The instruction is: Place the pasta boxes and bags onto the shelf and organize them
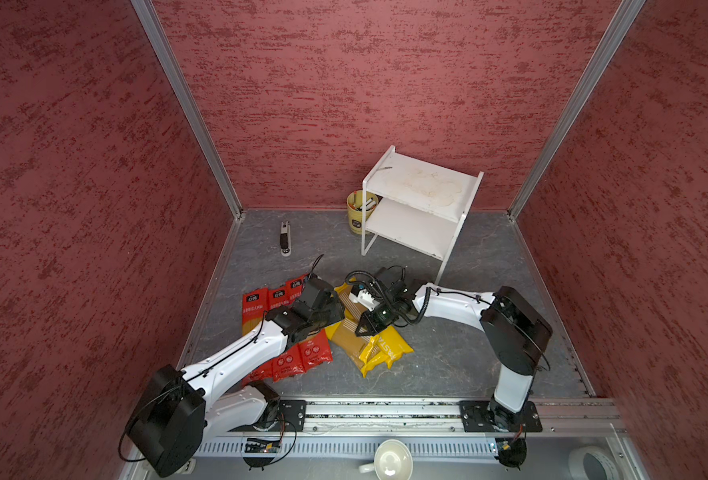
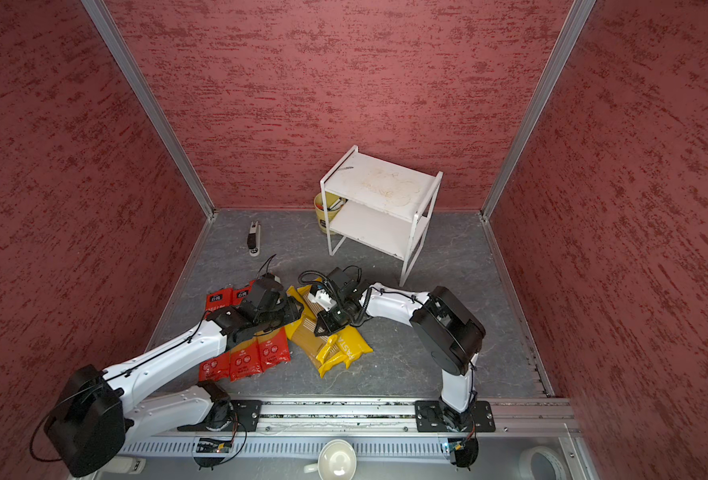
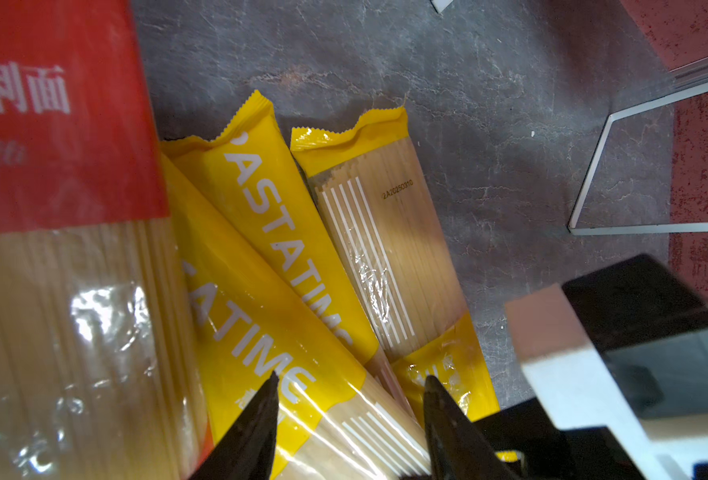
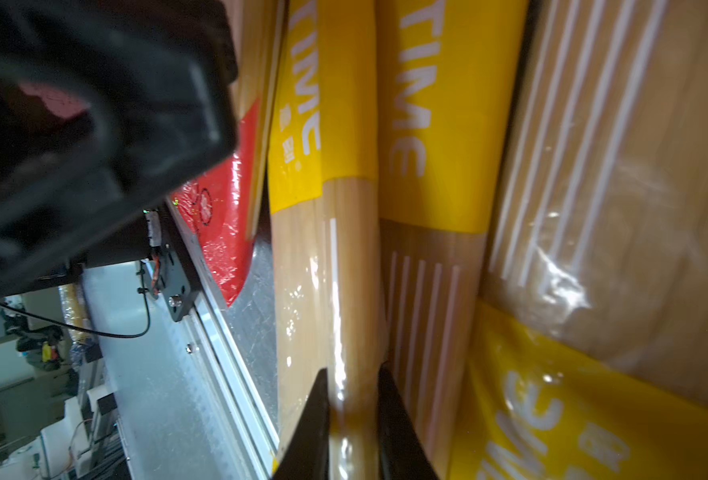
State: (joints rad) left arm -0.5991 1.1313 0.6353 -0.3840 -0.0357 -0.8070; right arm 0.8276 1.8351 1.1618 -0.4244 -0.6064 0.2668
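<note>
Three yellow PASTATIME pasta packs lie fanned on the grey floor mat between my arms. Three red-ended packs lie side by side to their left, partly under my left arm. My left gripper is open, its fingertips straddling the tan panel of one yellow pack. My right gripper is shut on the tan edge of a yellow pack, low over the pile. The white two-tier shelf stands bare at the back.
A yellow cup of pens sits against the shelf's left side. A small black and white stapler lies at the back left. The metal rail runs along the front, with a white mug and a tape roll beyond it. Red walls enclose three sides.
</note>
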